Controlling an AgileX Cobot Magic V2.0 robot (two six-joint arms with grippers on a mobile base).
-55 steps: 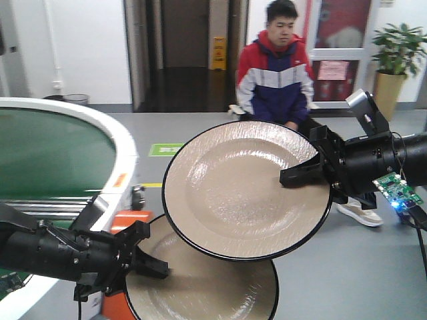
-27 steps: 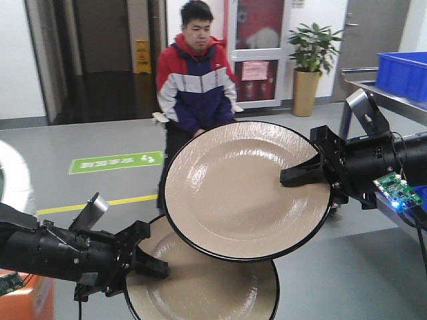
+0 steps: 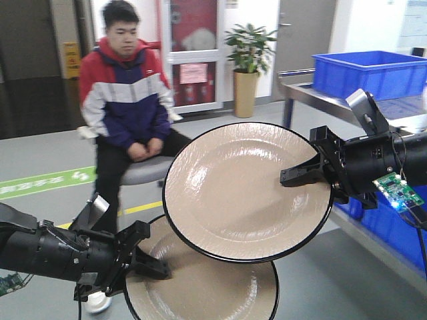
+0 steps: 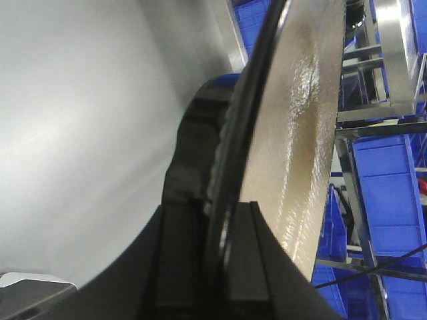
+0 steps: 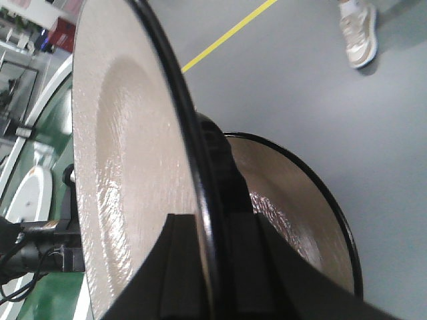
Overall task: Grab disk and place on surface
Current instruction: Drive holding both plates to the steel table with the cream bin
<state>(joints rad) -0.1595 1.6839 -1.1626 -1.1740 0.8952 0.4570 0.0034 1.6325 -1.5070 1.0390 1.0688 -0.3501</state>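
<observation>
Man (image 3: 127,87) further left; upper disk (image 3: 240,190) face-on.

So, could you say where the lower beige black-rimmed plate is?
The lower beige black-rimmed plate is bottom centre in the front view, left rim in the left tool, partly behind the upper beige plate.

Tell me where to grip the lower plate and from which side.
Take the lower plate by its thin black rim at the left edge, coming in from the left with one finger over and one under, as the left gripper does. It is broad and shallow, so only the rim fits between fingers, and the upper plate overlaps its top in the front view.
</observation>
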